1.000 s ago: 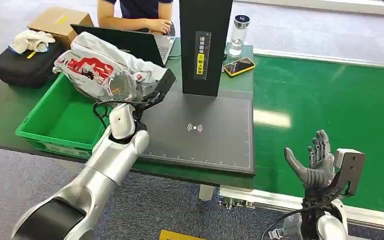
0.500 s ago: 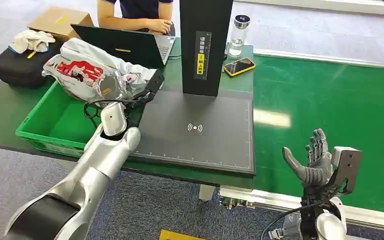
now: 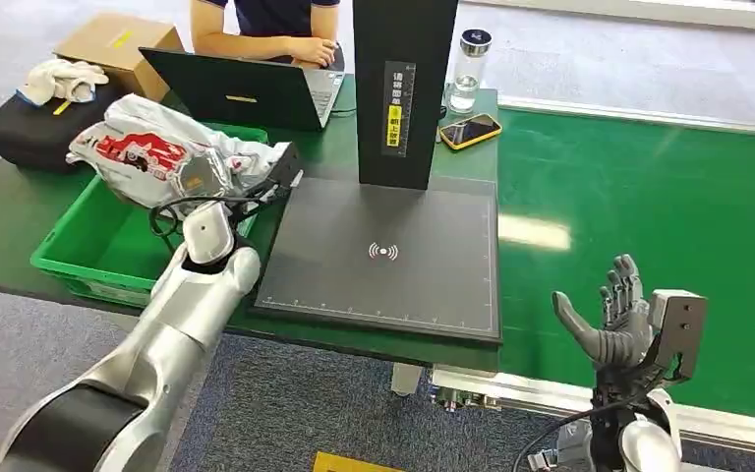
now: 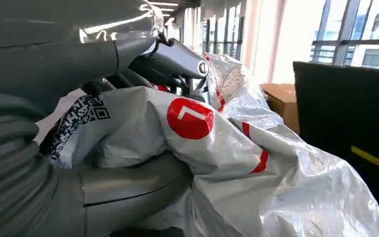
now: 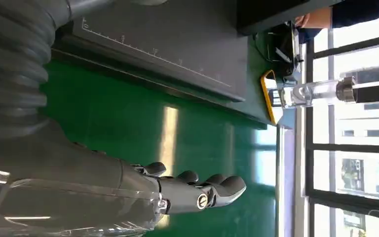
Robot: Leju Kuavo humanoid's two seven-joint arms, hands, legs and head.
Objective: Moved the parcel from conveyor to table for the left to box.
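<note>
Over the last second the left hand [image 3: 256,177] had carried the parcel [image 3: 147,152] away from the black scanner pad and further out over the green bin [image 3: 79,258], so the drop looked close (though the bag was not yet let go). Its fingers [image 4: 177,57] and thumb were clamped on the crinkled, glossy grey plastic mailer, soft and baggy, printed with red marks and a QR label. Well away from the bin, the right hand [image 3: 617,320] hung over the smooth green conveyor [image 3: 649,197], fingers apart and holding nothing.
</note>
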